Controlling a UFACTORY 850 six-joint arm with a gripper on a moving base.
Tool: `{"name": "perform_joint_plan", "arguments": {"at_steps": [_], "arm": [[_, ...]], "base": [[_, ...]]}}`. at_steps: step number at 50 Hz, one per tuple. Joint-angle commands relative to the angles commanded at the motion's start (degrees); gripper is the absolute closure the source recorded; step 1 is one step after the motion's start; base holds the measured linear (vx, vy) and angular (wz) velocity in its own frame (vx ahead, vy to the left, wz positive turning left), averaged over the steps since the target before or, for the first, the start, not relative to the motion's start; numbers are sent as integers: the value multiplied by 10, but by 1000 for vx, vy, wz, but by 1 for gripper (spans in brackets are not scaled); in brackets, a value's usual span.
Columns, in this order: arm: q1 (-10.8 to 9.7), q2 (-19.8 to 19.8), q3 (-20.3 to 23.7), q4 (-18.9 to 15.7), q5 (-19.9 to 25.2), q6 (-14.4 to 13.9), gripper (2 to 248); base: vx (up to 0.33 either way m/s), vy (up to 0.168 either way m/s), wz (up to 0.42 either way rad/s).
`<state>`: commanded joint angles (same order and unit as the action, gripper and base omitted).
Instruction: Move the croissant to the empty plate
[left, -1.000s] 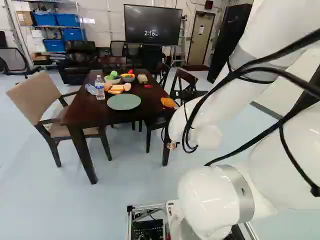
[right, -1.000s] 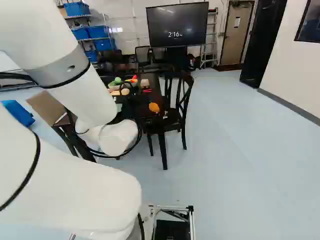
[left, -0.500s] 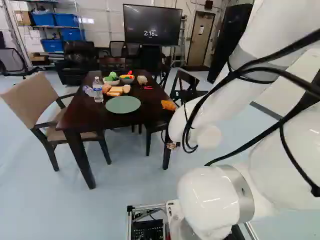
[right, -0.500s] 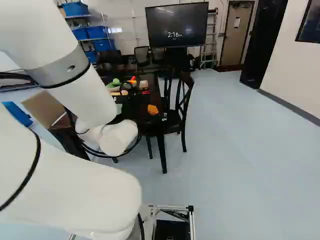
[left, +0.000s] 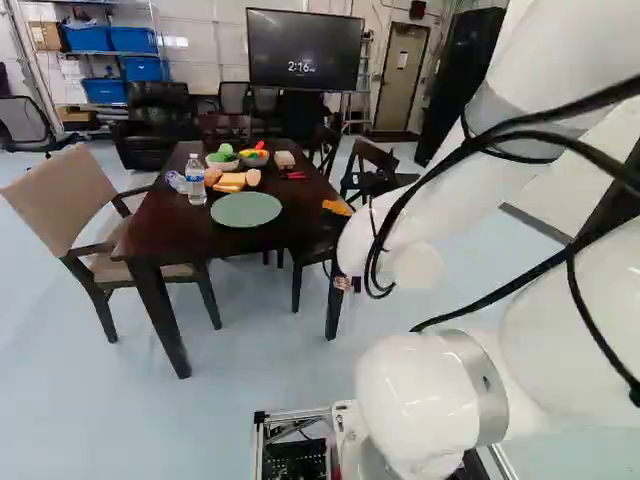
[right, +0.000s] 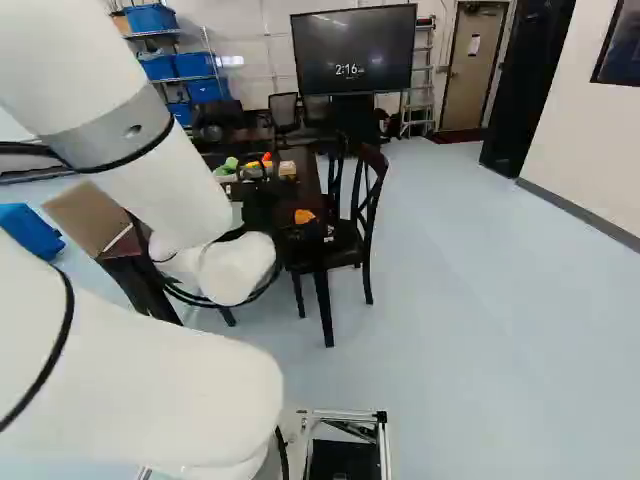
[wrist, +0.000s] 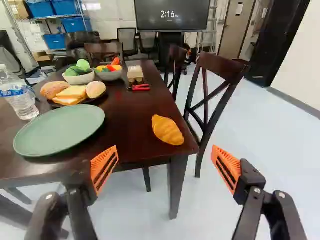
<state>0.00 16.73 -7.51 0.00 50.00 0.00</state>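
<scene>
Seen in part past the arm, my black gripper is in front of the table in the right base view. In the wrist view the gripper stands wide open, nothing between its orange pads. Ahead of the gap lies the golden croissant, on the dark table near its corner, touched by neither finger; it also shows beside the arm in the left base view, as an orange croissant. The empty green plate lies on the same table, across from the croissant, near the water bottle.
Behind the plate are a water bottle, a plate of bread, two bowls, a small carton and a red-handled tool. Dark chairs flank the croissant's side; a beige armchair stands opposite.
The base has moved a little, so the table shows slightly nearer and shifted. In the last half second the arm has shifted slightly, and the right base view shows less of the croissant.
</scene>
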Motion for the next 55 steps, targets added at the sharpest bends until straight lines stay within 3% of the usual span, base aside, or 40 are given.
{"name": "perform_joint_plan", "arguments": {"at_steps": [17,55], "arm": [[0,-32,-52,-2,-16,0,3],[0,-100,-168,-52,-167,0,3]], "base": [[0,0,0],[0,0,0]]}}
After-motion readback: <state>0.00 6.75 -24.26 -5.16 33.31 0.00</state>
